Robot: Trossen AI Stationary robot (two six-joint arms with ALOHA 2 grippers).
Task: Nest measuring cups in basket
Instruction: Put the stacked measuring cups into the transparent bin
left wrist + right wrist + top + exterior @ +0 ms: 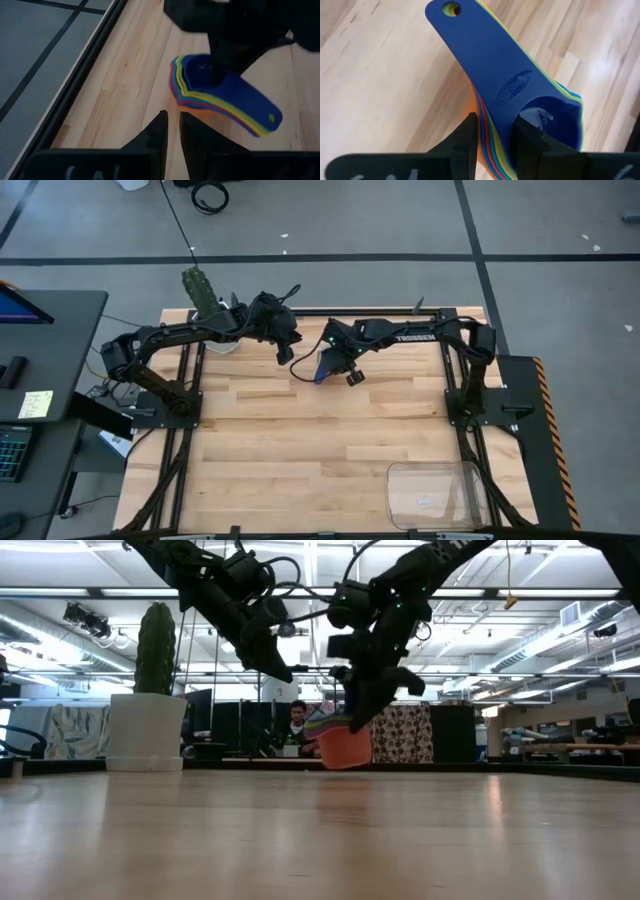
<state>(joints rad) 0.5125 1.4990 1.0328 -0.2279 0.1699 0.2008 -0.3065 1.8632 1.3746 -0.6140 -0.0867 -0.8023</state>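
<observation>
- Your right gripper (pixel 492 145) has its fingers clenched on the rim of the nested measuring cups (pixel 520 90), lifted just above the counter (pixel 300 440) for carrying.
- The basket (pixel 437 492) sits well apart, at the near right corner.
- Your left gripper (pixel 170 132) hovers beside the stack, fingers nearly together, holding nothing.

Smooth plastic measuring cups (pixel 520 85); matt pale wooden table (pixel 300 450); clear basket (pixel 435 493)

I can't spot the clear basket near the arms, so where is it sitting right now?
In the high view the basket sits at the table's near right corner, well apart from both arms and the nested measuring cups held by the right tool at the far middle.
</observation>
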